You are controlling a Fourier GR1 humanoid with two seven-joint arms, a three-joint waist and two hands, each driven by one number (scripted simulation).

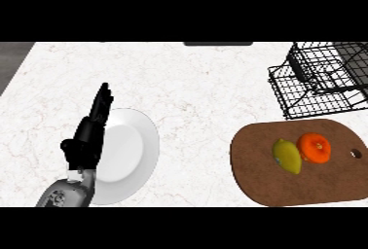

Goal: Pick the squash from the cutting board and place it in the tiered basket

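Observation:
A yellow-green squash (pixel 286 155) lies on the brown cutting board (pixel 259 175) at the lower right. An orange fruit (pixel 315 147) sits right beside it on the same board. The black wire tiered basket (pixel 320 80) stands at the back right, beyond the board. My left hand (pixel 91 127) is at the left, fingers straight and pointing away, over the left rim of a white plate, far from the squash. My right hand does not show.
The white plate (pixel 129 154) lies on the marble counter (pixel 194 87) at the lower left, partly under my left forearm (pixel 68 192). A dark strip (pixel 218 44) sits at the counter's far edge.

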